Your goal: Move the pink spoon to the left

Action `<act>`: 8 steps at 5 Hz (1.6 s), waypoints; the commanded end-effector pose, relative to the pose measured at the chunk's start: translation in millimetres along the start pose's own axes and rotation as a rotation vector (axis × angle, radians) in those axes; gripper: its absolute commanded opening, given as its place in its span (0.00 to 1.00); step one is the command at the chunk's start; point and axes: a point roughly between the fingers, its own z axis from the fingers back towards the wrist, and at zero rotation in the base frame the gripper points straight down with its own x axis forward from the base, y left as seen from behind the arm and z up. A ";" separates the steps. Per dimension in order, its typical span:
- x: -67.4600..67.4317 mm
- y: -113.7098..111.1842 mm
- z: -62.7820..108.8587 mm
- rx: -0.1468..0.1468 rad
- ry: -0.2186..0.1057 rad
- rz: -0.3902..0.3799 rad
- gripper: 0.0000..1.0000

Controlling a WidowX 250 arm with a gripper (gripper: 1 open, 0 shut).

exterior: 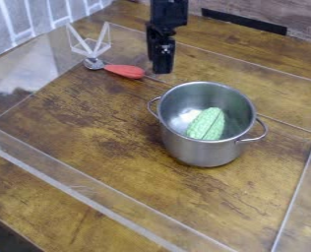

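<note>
The small reddish-pink plastic spoon [124,71] lay flat near the far left corner of the wooden table [93,148], its long axis running left to right; the black gripper [159,67] hung just right of its handle end, pointing down. Its fingers looked released, empty; the spoon sat leftward of them.

I'm looking at what reads as a lab mock-up of a kitchen, not a real one. The wooden worktop [105,128] fills the frame, its dark planks fenced by low clear plastic walls [66,182] running across the lower left. A pale tiled backsplash [33,18] sits in the upper left corner. Kitchen props lie about: a steel pot [205,123] at centre right and a toy-sized pink spoon [124,71] at upper centre. A black robot arm [163,30] hangs over it all.
</note>
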 end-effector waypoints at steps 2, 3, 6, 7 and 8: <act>-20.6 14.7 26.1 0.064 0.000 -0.147 1.00; -27.4 15.9 22.3 0.068 0.012 -0.174 1.00; -38.3 21.7 13.6 0.074 0.021 -0.173 0.00; -41.5 23.5 11.0 0.070 0.016 -0.171 0.00; -45.4 26.7 6.8 0.066 0.010 -0.170 1.00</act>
